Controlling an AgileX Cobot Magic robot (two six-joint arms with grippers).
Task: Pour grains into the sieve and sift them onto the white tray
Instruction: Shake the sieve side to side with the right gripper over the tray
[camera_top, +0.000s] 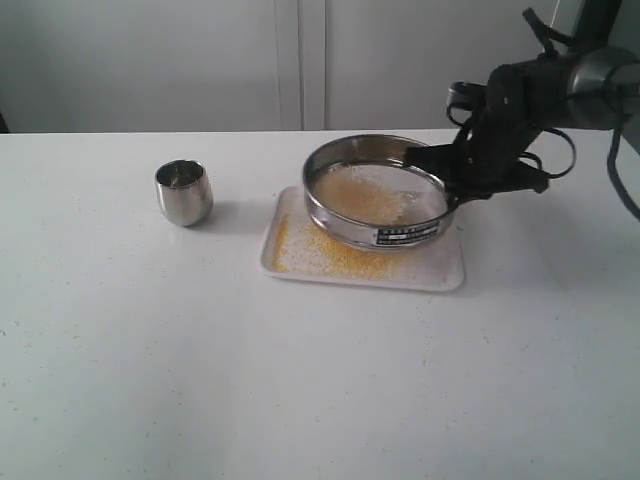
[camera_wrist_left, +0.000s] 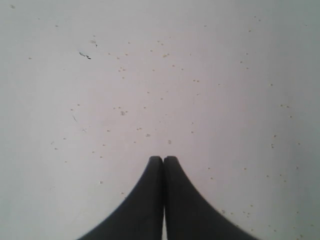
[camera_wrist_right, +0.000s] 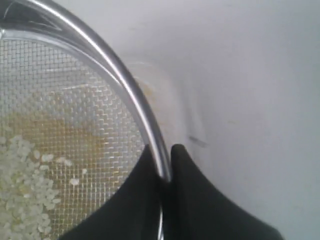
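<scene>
The round steel sieve (camera_top: 377, 192) hangs tilted just over the white tray (camera_top: 440, 272), its label toward the front. My right gripper (camera_top: 447, 172) is shut on the sieve's right rim (camera_wrist_right: 150, 125), one finger inside the wall and one outside. Whitish grains (camera_wrist_right: 22, 180) lie on the mesh, and fine yellow grains (camera_top: 320, 255) cover the tray's left and front part under the sieve. My left gripper (camera_wrist_left: 163, 159) is shut with nothing in it, over bare tabletop dotted with stray grains; it does not show in the exterior view.
A small rounded steel cup (camera_top: 184, 192) stands upright on the white table (camera_top: 200, 350), left of the tray. Stray grains (camera_wrist_left: 122, 112) speckle the tabletop. The right arm's cables (camera_top: 545, 150) hang beside the tray's right end.
</scene>
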